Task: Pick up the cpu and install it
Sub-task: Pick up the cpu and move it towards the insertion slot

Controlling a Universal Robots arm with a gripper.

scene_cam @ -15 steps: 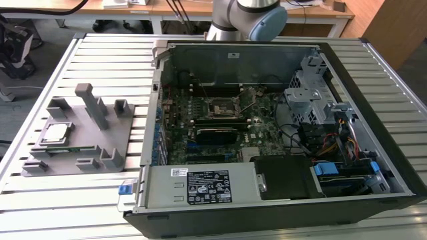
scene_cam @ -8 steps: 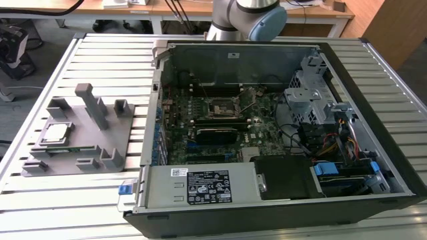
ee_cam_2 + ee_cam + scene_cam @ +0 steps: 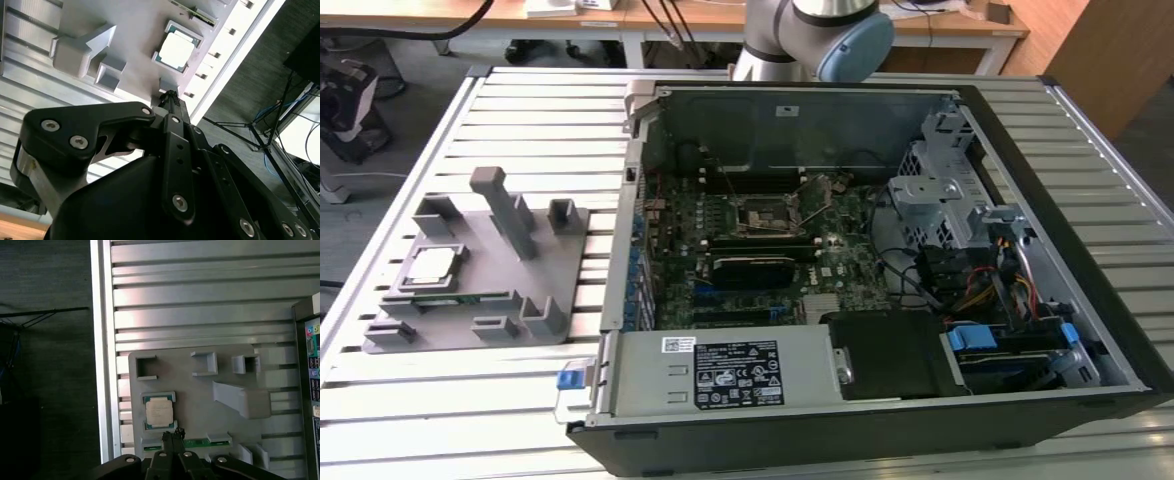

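Silver metal tops the cpu [image 3: 430, 265], which we find lying flat in a square pocket of the grey fixture [image 3: 491, 288] on the slatted table [image 3: 400, 150], at the exterior view's left. It is well apart from the open computer case [image 3: 1087, 250], which lies toward the exterior view's right. Inside the case, the black-framed socket [image 3: 761, 213] sits near the middle of the motherboard. A narrow green memory stick [image 3: 200, 443] rests in the fixture slot just beside the chip. In both wrist views the gripper [image 3: 172, 434] points down at the fixture. Its fingers are drawn together at the tips, with nothing between them, and the tips are clear of the chip. We judge the step in hand to be the approach for the pick, since the cpu is untouched in its pocket and nothing has been installed. We also judge that taking so thin a part calls for fingers parted wider than the chip, squared to two opposite edges, and kept off the memory stick.
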